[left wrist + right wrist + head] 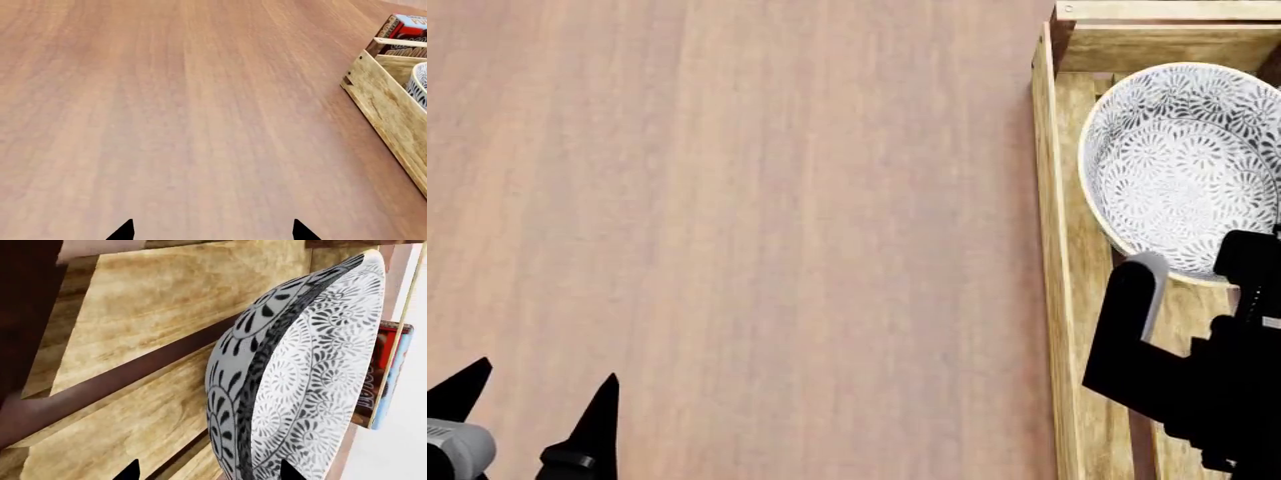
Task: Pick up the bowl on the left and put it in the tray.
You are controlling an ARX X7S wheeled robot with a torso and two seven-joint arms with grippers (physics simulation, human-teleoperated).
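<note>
The bowl [1181, 160], white with a dense grey-blue floral pattern, sits inside the far end of the tray [1048, 250], a light-wood crate at the right. My right gripper [1194, 275] is at the bowl's near rim and is open. In the right wrist view the bowl [300, 380] fills the picture over the tray's slats [133, 300], and its rim lies between the right gripper's [208, 470] spread tips. My left gripper [541, 385] is open over bare table at the lower left, well away from the tray [383, 100] and the bowl [417, 85]. Nothing is between the left gripper's [213, 227] fingers.
A red and blue chocolate pudding box [403, 27] stands just beyond the tray's far end, also seen behind the bowl [383, 375]. The brown wooden table [761, 200] stretches left of the tray.
</note>
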